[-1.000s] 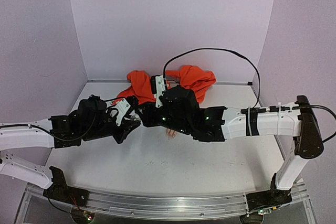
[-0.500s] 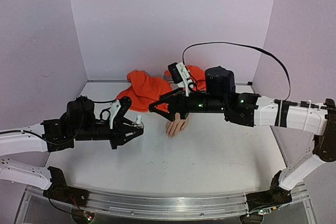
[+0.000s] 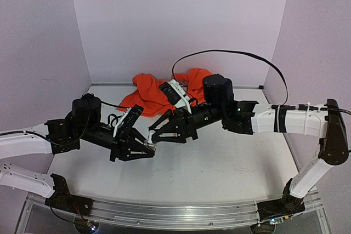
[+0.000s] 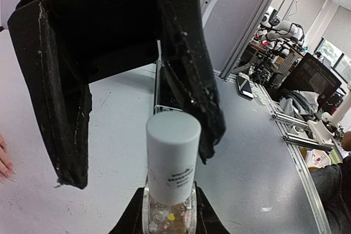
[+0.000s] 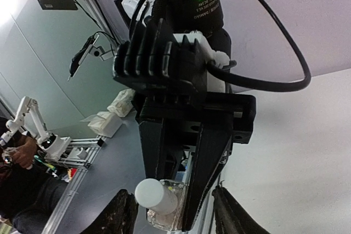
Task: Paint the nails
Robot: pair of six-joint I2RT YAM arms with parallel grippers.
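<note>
R gripper [image 3: 152, 137] back over bottle [image 4: 173, 163].

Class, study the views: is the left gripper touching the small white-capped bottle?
Touching. The left wrist view shows the left gripper closed on the bottle, pressing both sides of its clear glass body below the white cap.

the nails [image 4: 5, 161] lie pale on the white table [image 4: 118, 135].
</note>
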